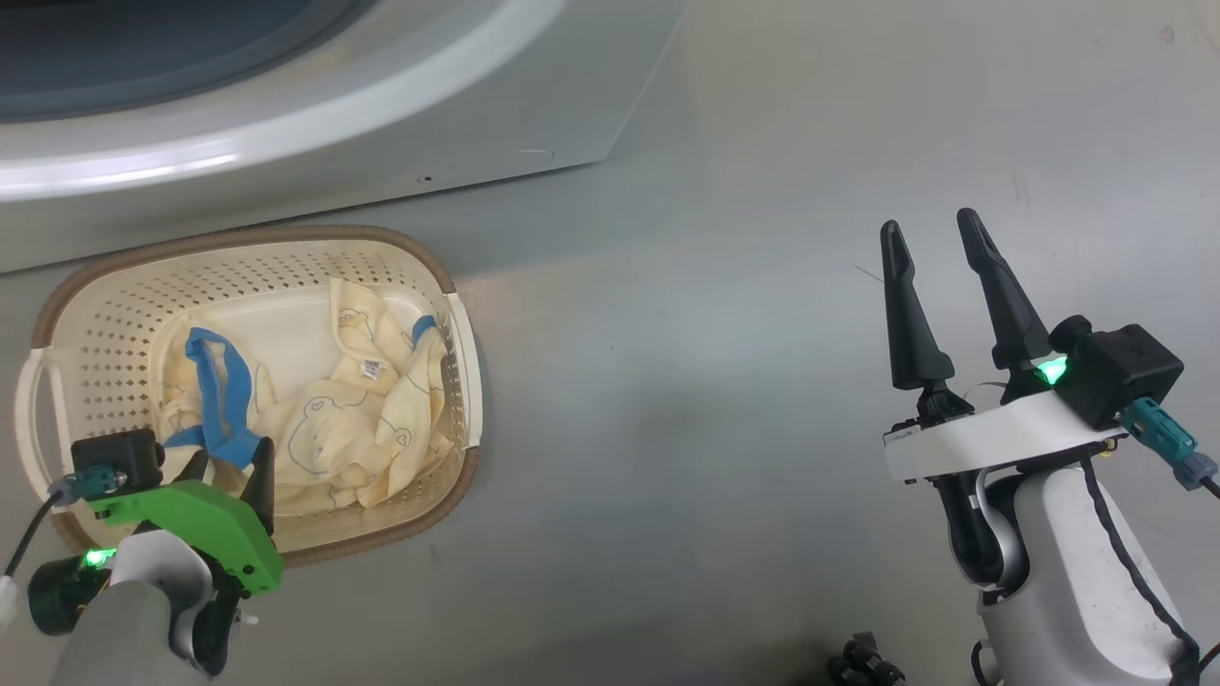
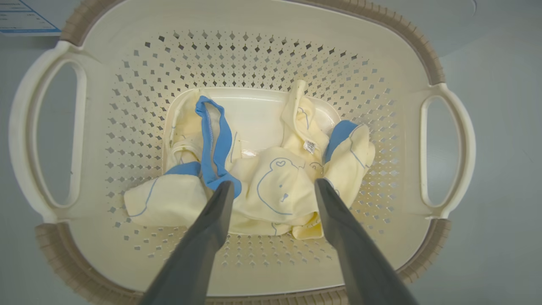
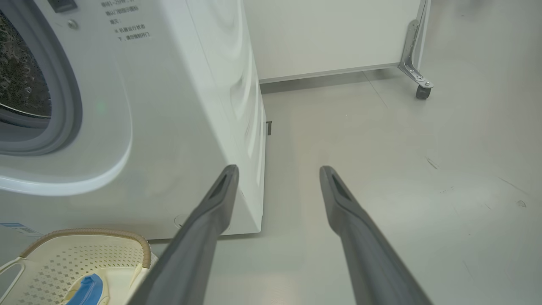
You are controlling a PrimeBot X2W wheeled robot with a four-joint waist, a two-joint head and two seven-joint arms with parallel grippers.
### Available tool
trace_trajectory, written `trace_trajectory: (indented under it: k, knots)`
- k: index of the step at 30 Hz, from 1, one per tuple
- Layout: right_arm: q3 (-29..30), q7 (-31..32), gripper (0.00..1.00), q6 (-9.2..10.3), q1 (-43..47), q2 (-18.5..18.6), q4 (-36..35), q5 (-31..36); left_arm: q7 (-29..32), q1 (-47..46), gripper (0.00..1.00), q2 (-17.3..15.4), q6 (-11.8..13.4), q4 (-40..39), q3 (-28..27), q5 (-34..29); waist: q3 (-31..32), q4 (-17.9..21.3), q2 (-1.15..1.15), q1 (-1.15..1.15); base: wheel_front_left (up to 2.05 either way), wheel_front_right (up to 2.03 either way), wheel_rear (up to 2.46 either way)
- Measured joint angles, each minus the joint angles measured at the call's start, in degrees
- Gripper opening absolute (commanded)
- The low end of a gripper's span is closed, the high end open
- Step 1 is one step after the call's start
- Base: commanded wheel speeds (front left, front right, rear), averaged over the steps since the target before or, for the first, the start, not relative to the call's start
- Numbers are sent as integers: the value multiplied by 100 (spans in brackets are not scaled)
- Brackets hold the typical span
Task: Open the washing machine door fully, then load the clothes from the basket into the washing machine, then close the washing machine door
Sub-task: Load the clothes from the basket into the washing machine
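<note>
On the grey floor [image 1: 715, 381], close in front of the white washing machine [image 1: 286, 143], sits the cream basket [image 1: 105, 314] with its brown rim and white side handles. Inside it the clothes [image 1: 334, 419] lie crumpled on the bottom: pale yellow cloth with blue bands and thin blue bear drawings, a small white tag showing near the middle. Over the basket's near edge the left pincer [image 2: 273, 184] points down into it, its two dark fingers spread wide, one tip over a blue band and the other over cloth beside a bear print. Whether the tips touch the fabric cannot be told, but no cloth is pinched between them. Well off to the right, the right pincer [image 1: 929, 222] hangs over the floor, fingers likewise wide apart and gripping nothing. Its wrist view looks along the washer's front, where the steel drum [image 3: 17, 84] shows inside the grey gasket [image 3: 67, 97] and a blue label [image 3: 12, 225] sits low on the panel, just above the basket. Farther back stands a white cabinet [image 3: 330, 34] on a caster [image 3: 420, 92].
</note>
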State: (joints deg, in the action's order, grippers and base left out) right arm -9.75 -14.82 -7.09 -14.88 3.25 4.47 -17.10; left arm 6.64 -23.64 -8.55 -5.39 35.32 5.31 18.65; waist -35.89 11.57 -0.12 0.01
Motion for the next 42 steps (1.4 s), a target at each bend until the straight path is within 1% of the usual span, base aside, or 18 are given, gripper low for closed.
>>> trace_trajectory:
  k: [8,12,17,27,35,42]
  knots:
    - [-9,0,100,0,-147,-16,8,0,300,-360,100,-64,-9,460,-51,73,-336,106,0,0,0,0,0]
    - [-5,0,100,0,-220,-20,7,0,454,-589,100,-57,-51,661,-101,257,-494,148,0,0,0,0,0]
    - [18,0,100,0,-281,-33,3,0,619,-805,100,-60,-55,835,-103,337,-688,197,0,0,0,0,0]
    - [116,0,100,0,-415,-42,-42,42,698,-1433,100,-38,-103,979,-38,402,-1128,224,0,0,0,0,0]
    - [151,0,100,0,-579,-43,-73,57,694,-1645,100,-23,-109,1183,44,407,-1446,193,0,0,0,0,0]
    - [144,0,100,0,-674,-43,-78,59,659,-1843,100,81,-121,1340,93,442,-1649,142,0,0,0,0,0]
